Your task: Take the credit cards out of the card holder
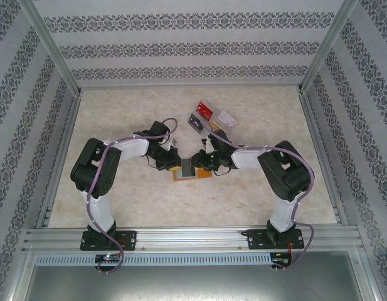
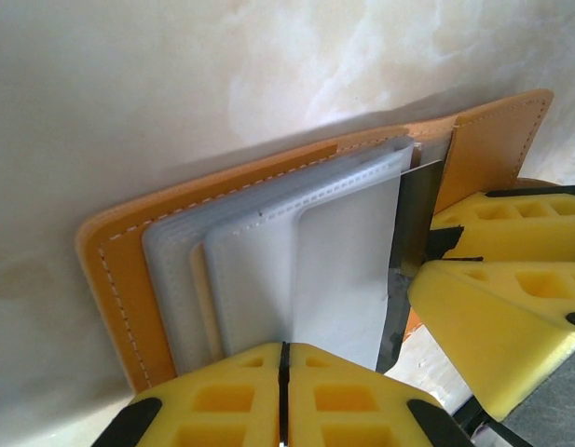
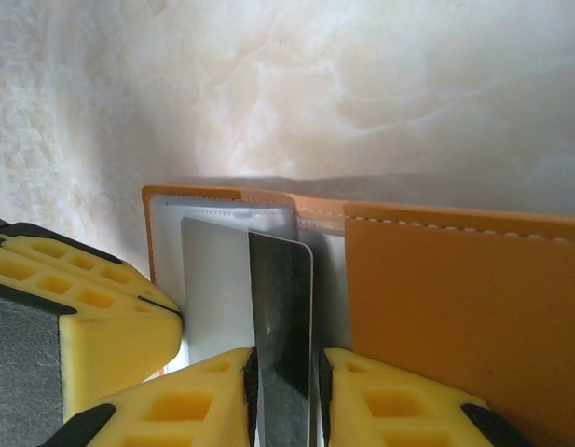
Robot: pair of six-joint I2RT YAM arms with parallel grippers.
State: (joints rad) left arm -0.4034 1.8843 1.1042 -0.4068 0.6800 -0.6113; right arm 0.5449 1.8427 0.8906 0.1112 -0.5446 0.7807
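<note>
The holder [image 3: 455, 307] lies open on the desk [image 3: 362, 93] between the arms, with a dark card [image 3: 282, 289] standing partway out of its sleeves [image 2: 259, 270]. The left pincer [image 2: 282, 352] is closed tight, its tips pressed at the holder's clear sleeves as if to pin it. The right pincer [image 3: 285, 363] straddles the card with jaws narrowly apart and a sliver of gap on one side, so the hold looks loose. To draw the card well, close fully on it first and pull straight along the sleeve without twisting. The left should press the holder flat so it does not lift.
</note>
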